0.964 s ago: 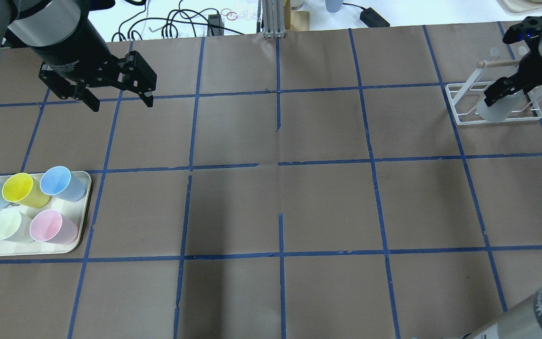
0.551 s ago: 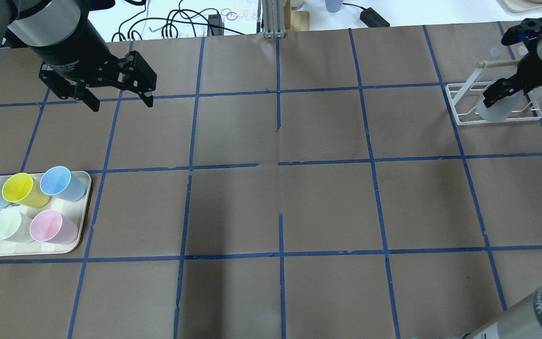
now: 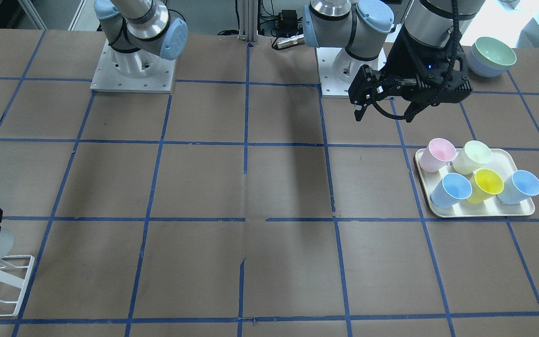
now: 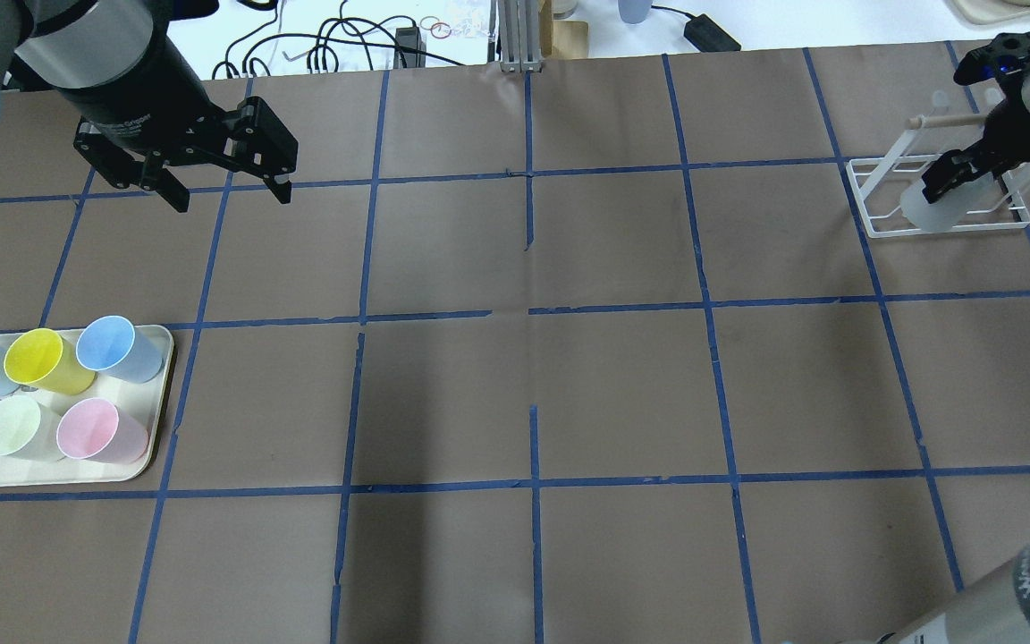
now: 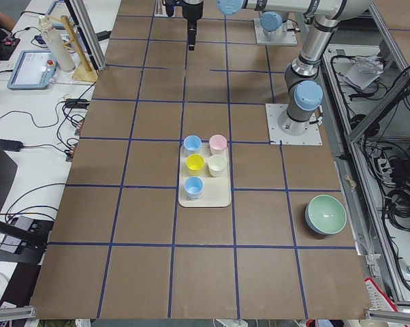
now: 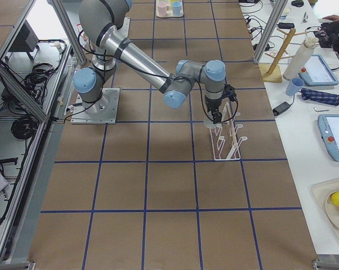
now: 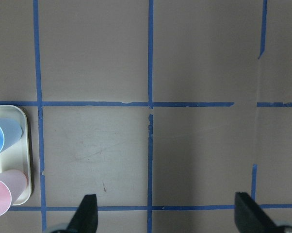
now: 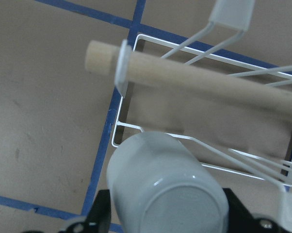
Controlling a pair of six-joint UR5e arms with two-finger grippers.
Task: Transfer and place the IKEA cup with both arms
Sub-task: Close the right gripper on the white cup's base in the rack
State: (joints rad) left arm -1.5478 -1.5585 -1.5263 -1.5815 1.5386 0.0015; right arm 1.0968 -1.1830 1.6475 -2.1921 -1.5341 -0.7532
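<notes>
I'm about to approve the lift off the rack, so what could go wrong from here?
1. The right gripper holds the IKEA cup among the wires of the rack, near the wooden dowel; a careless lift could snag it.
2. The cup looks smooth and tapered, so it might slip.
3. The open left gripper hovers far across the table, so the carry is long.

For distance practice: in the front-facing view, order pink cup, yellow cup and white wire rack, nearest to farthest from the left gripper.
From the left gripper:
1. pink cup, just below it.
2. yellow cup, further down-right.
3. white wire rack, view's bottom-left corner.
</notes>
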